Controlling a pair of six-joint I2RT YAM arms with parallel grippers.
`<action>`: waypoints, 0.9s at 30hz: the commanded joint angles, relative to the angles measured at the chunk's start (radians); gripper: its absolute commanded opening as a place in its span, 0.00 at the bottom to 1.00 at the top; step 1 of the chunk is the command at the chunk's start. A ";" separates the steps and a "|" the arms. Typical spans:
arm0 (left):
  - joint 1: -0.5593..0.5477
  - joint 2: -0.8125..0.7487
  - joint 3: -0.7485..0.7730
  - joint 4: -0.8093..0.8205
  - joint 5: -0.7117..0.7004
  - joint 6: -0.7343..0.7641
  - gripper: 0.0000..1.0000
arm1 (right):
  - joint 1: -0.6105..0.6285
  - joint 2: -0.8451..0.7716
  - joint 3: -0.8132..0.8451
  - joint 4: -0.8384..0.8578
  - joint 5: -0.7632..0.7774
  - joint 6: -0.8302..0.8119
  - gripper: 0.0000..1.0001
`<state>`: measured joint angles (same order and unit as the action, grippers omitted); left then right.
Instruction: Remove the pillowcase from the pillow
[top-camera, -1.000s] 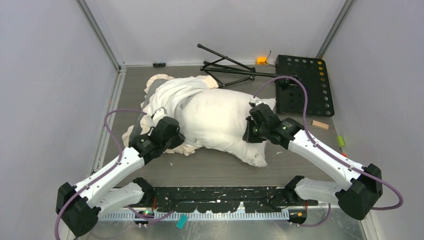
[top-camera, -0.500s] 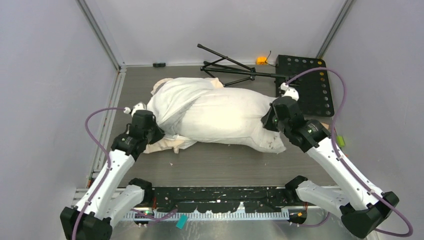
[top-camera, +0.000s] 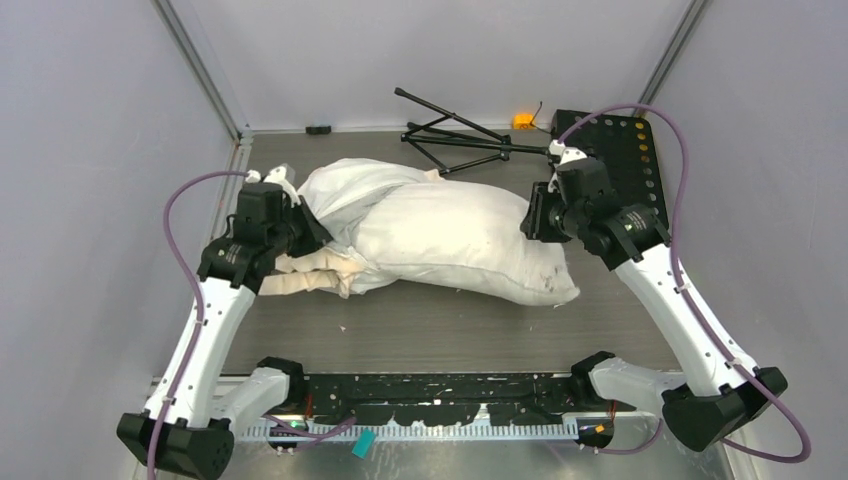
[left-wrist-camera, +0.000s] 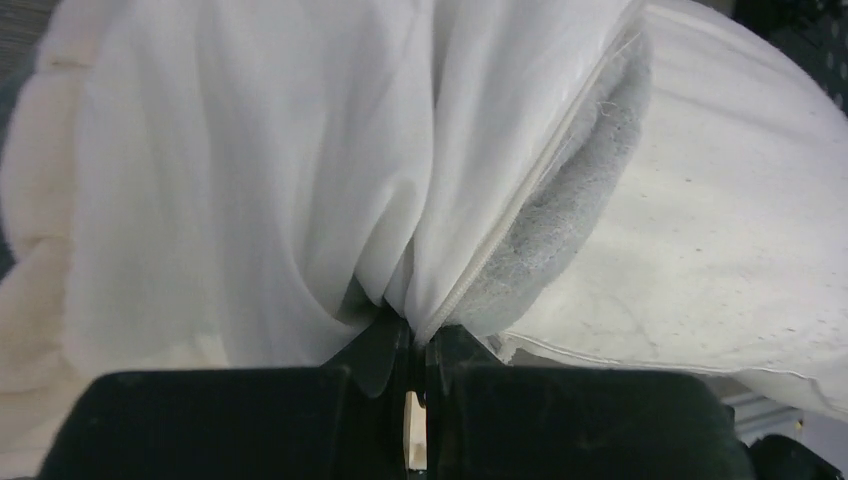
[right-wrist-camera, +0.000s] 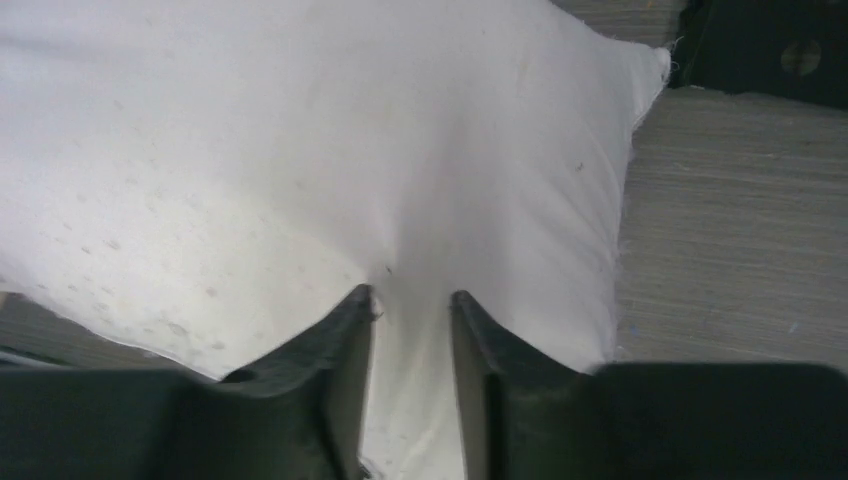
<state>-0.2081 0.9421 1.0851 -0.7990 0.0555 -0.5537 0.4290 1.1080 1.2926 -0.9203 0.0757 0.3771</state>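
Note:
The off-white speckled pillow (top-camera: 460, 240) lies across the table's middle, its right part bare. The pillowcase (top-camera: 345, 190), cream side out with a frill (top-camera: 310, 280), covers its left end. My left gripper (top-camera: 300, 222) is shut on the pillowcase's open edge; in the left wrist view (left-wrist-camera: 418, 335) bunched white fabric (left-wrist-camera: 250, 180), a zip seam and grey plush lining (left-wrist-camera: 560, 230) run into the jaws. My right gripper (top-camera: 533, 215) is opening over a fold of the pillow's right end, which also shows in the right wrist view (right-wrist-camera: 412, 300) against the pillow (right-wrist-camera: 300, 150).
A folded black tripod (top-camera: 455, 135) lies at the back. A black perforated plate (top-camera: 625, 165) sits at the back right, with an orange item (top-camera: 522, 121) beside it. A wooden block (top-camera: 642, 250) and a green item (top-camera: 681, 281) lie at the right. Walls stand close on both sides.
Both arms have moved apart, left one leftward and back, right one rightward and back. The pillow is stretched out longer and more of its right part is bare of the pillowcase.

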 joint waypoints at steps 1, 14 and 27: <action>0.019 0.052 0.073 0.036 0.214 0.035 0.00 | -0.018 0.002 0.067 -0.010 -0.100 -0.100 0.52; 0.018 0.080 0.200 0.016 0.306 0.026 0.00 | 0.510 0.122 0.179 -0.024 0.119 -0.260 0.90; 0.019 0.077 0.228 -0.028 0.269 0.039 0.00 | 0.695 0.331 -0.004 0.046 0.595 -0.273 0.86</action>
<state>-0.2005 1.0401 1.2453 -0.8684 0.3241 -0.5369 1.1236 1.4246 1.3220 -0.9253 0.4549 0.0883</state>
